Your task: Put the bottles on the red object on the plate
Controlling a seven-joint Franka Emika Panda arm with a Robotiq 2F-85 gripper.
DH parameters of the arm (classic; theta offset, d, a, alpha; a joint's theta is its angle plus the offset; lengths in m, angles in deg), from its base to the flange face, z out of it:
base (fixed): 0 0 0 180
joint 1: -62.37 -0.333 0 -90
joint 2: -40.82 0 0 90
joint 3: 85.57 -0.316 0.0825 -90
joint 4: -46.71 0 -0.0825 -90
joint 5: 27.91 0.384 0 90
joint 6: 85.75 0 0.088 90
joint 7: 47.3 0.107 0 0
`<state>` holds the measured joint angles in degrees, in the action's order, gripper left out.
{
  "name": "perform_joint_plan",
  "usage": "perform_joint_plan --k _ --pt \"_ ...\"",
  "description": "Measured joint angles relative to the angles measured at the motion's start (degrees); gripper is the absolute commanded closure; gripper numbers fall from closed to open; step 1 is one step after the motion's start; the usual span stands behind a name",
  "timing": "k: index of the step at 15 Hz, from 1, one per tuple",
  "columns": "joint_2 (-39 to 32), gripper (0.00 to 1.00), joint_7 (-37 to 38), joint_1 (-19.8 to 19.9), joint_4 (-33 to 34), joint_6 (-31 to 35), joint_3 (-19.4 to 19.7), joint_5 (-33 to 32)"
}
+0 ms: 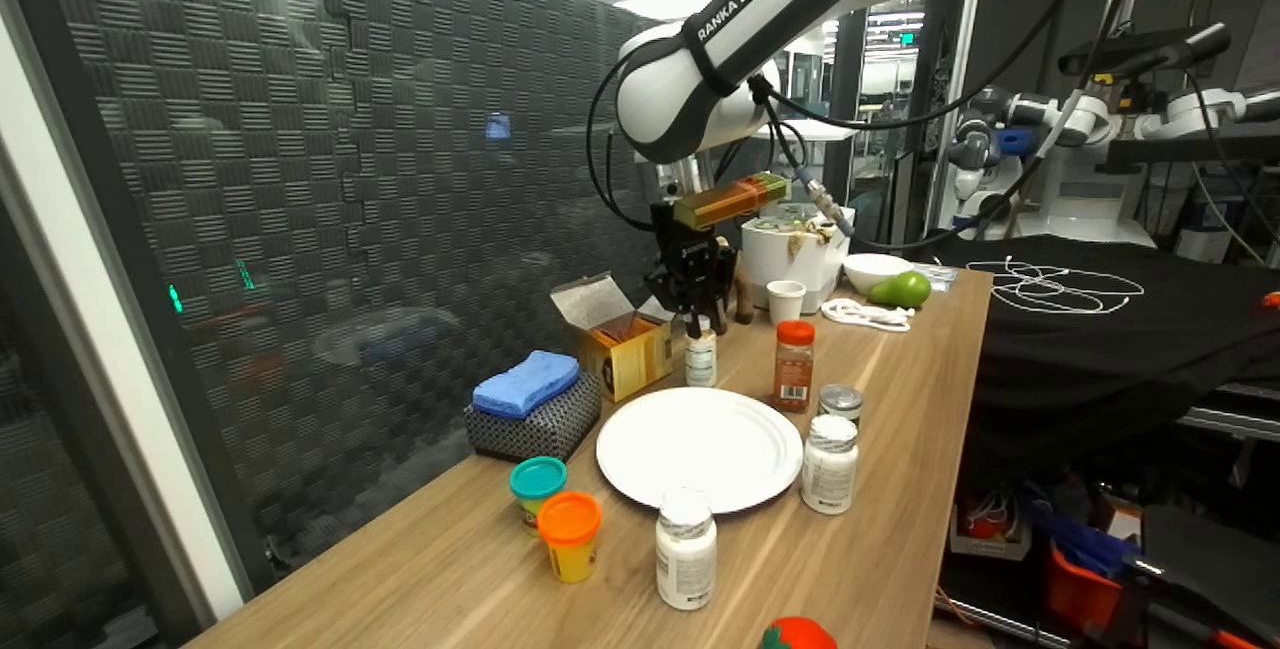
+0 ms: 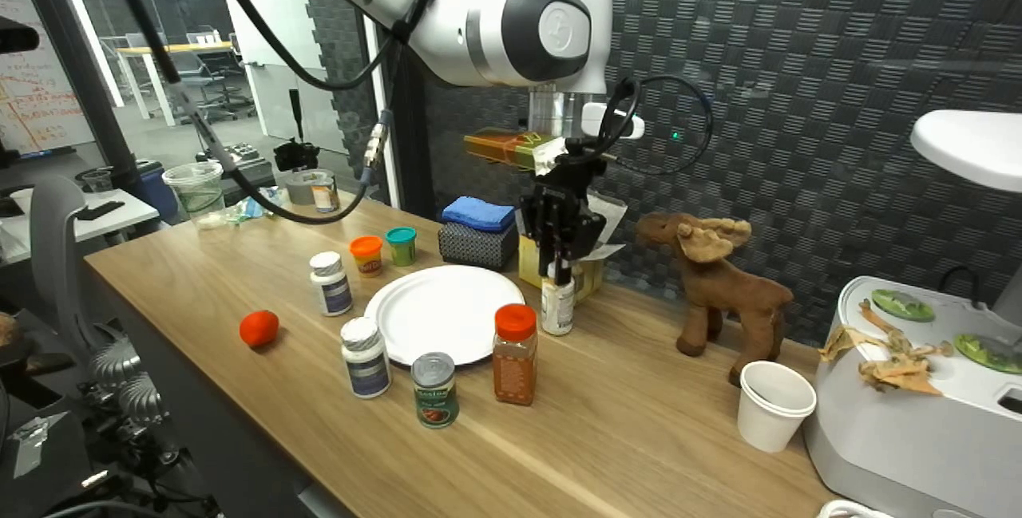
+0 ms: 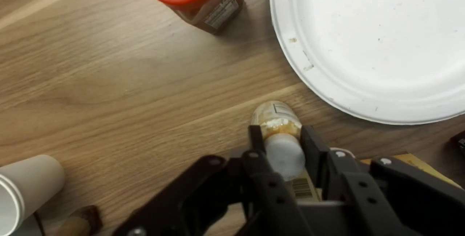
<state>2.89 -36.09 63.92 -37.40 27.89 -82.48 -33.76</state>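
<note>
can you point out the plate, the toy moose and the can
plate [image 3: 374,43]: wrist view, on its flat inner face
toy moose [image 2: 728,288]: in an exterior view, on its body
can [image 2: 435,393]: in an exterior view, on its label

My gripper [image 3: 282,136] is black, the far bottle [image 1: 701,361] white-capped, the tabletop [image 3: 109,94] streaked brown. I see a white plate [image 1: 700,449] with brown rim marks; left of it in an exterior view, a blue cloth [image 1: 527,383], a black-and-grey patterned box [image 1: 540,429], a teal lid [image 1: 538,476] and, nearer, an orange lid [image 1: 569,517]; at right, a red-lidded jar [image 1: 794,371].
</note>
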Motion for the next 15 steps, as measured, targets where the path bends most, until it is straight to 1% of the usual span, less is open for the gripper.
perform_joint_plan --k 5,8,12,15 --pt "0.4 0.90 0.0 0.0 0.3 0.0 0.1 0.0" --pt "2.7 0.90 0.1 -0.5 -0.6 -0.3 0.1 0.0" --pt "8.5 0.90 0.6 -2.5 -4.8 -2.3 -0.6 0.0" --pt "11.3 0.90 1.0 -4.7 -8.6 -3.6 -2.2 0.3"
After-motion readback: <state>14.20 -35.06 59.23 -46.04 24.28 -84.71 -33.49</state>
